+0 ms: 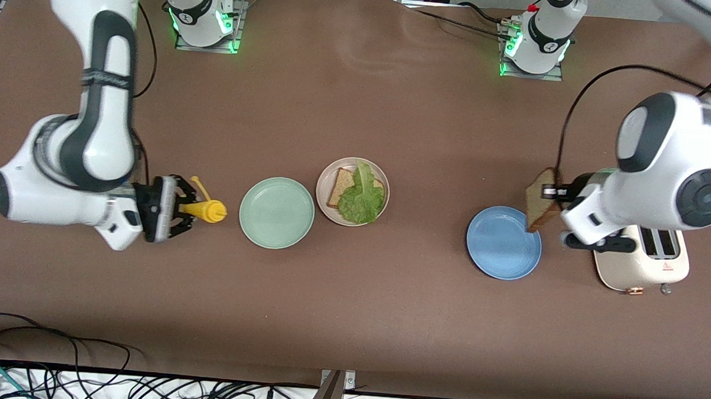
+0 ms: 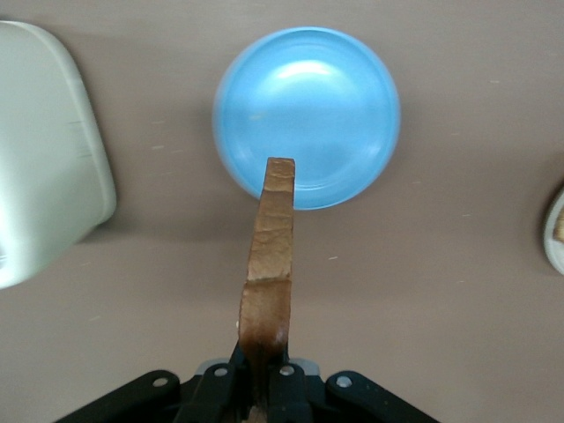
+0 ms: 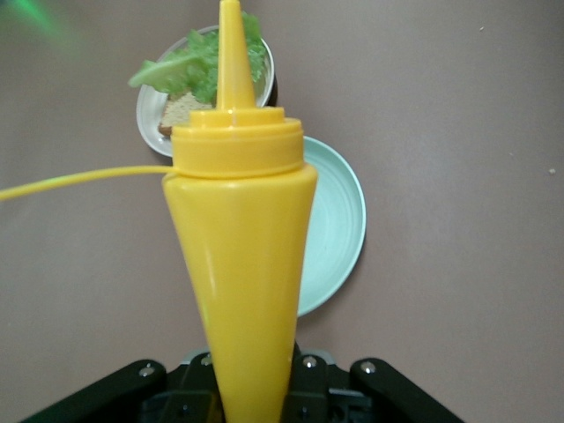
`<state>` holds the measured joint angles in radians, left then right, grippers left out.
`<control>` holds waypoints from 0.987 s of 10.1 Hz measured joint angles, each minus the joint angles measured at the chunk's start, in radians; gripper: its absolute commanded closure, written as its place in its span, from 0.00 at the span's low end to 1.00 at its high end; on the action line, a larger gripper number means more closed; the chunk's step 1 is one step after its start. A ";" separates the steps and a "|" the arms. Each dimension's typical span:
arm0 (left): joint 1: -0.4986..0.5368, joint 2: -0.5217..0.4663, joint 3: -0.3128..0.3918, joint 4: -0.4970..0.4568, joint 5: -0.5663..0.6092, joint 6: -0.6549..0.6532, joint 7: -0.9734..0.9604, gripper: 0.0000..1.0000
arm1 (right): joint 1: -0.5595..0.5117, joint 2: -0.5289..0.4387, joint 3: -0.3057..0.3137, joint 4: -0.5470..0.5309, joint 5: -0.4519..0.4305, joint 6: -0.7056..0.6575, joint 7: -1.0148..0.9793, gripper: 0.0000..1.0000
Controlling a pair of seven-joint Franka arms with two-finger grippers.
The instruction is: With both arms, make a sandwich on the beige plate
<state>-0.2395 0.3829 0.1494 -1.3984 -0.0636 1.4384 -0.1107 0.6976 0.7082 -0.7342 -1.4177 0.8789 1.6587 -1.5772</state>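
Left hand (image 1: 552, 191): clamped on a slice of bread (image 1: 542, 200), held edge-on and up in the air, over the counter just beside the blue plate and the toaster; in the left wrist view the slice (image 2: 267, 264) stood on its crust between the black fingers (image 2: 218, 388), its tip reaching over the blue plate's rim
Right hand (image 1: 183, 209): gripped a yellow squeeze bottle (image 1: 206, 210) by its base, held tilted with its nozzle pointing mostly upward; a thin yellow cap strap (image 1: 199, 185) stuck out from its neck; in the right wrist view the bottle (image 3: 242, 264) filled the middle of the picture
Beige plate (image 1: 326, 178): on the counter (image 1: 349, 298) near the middle, just beside the mint-green plate and slightly farther from the front camera than it
Sandwich so far: one bread slice (image 1: 339, 186) lay flat in the beige plate with a ruffled lettuce leaf (image 1: 362, 197) on it, covering most of it; no top slice on it yet
Mint-green plate (image 1: 277, 212): between the squeeze bottle and the beige plate, nothing on it
Blue plate (image 1: 503, 242): toward the left arm's end, nothing on it, near the toaster
Toaster (image 1: 642, 261): cream-coloured, two slots, partly under the left arm
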 measured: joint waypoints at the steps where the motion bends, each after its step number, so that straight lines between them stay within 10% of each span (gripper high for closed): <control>1: 0.023 -0.026 0.000 0.000 0.031 -0.011 0.000 1.00 | 0.052 0.001 -0.001 0.009 -0.048 0.031 0.066 1.00; 10: 0.110 -0.108 -0.002 0.009 0.109 -0.087 0.018 1.00 | 0.462 0.094 0.008 0.063 -0.534 0.202 0.589 1.00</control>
<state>-0.1297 0.2746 0.1479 -1.3890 0.0457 1.3509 -0.0930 1.1596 0.8019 -0.7266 -1.3549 0.3445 1.8609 -0.9885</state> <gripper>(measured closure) 0.912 0.815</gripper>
